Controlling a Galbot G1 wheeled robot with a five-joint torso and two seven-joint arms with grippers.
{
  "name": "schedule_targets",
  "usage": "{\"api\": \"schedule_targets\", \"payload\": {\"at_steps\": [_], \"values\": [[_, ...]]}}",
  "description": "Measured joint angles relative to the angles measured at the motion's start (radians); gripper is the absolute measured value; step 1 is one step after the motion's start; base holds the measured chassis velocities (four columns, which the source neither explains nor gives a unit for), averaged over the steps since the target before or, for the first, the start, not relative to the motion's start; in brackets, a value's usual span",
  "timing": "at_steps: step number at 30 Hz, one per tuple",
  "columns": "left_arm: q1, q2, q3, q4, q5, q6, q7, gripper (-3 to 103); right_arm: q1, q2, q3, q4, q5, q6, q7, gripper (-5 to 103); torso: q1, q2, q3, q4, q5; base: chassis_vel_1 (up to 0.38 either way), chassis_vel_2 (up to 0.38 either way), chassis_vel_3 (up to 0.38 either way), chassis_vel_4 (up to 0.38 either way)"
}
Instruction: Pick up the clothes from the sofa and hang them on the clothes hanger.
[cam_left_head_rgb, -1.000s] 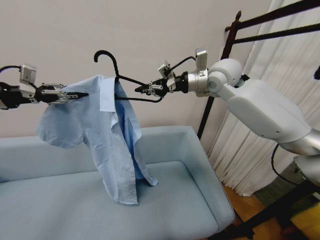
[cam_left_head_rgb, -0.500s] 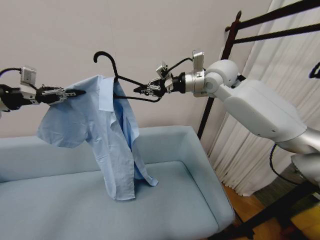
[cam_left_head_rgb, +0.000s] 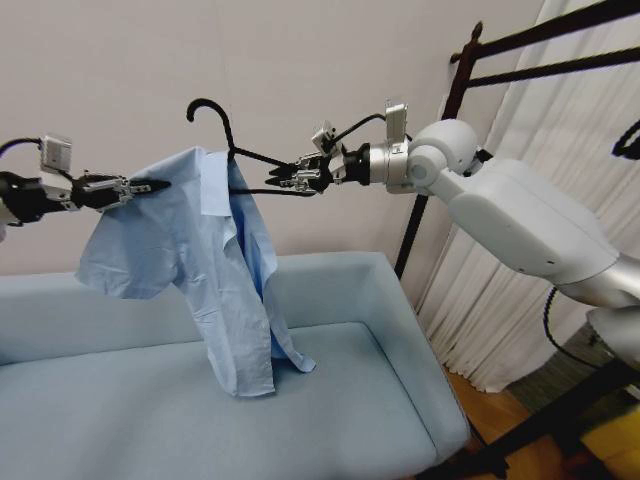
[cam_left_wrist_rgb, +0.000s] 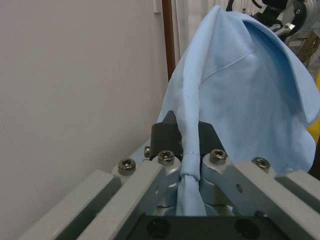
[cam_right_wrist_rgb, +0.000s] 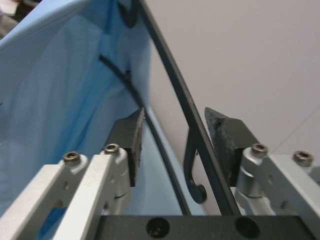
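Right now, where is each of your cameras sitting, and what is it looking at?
Head view: on my head, facing forward and down at the sofa; both arms show, left gripper and right gripper.
Left wrist view: on my left wrist, facing along that gripper, shut on the blue shirt.
Right wrist view: on my right wrist, facing along its open jaws, the black hanger between them.
Shared: all three show the blue shirt.
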Motion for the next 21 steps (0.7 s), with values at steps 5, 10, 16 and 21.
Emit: {"api": "schedule_targets", "payload": {"at_steps": [5,10,16,21], "values": [[-0.004,-0.014,0.001,0.004,0.006,0.0,0.01,3,0.003,-0.025,0.02,0.002,0.046,-0.013,0.074,60,0.0,0.0,0.0,-0.0002,0.0,0.0,0.0,0.0,0.0],[-0.007,-0.025,0.003,0.01,0.01,0.0,0.018,3,-0.004,-0.06,0.053,0.011,0.102,-0.038,0.153,77,0.0,0.0,0.0,0.0,0.0,0.0,0.0,0.0,0.0],[-0.01,-0.039,0.005,0.012,0.014,-0.001,0.02,3,-0.07,-0.127,0.1,0.029,0.182,-0.048,0.238,96,0.0,0.0,0.0,-0.0003,0.0002,0.0,0.0,0.0,0.0],[-0.016,-0.047,0.005,0.017,0.015,-0.003,0.021,3,-0.173,-0.155,0.15,0.049,0.235,-0.067,0.325,100,0.0,0.0,0.0,-0.0002,0.0003,0.0,0.0,0.0,0.0]]}}
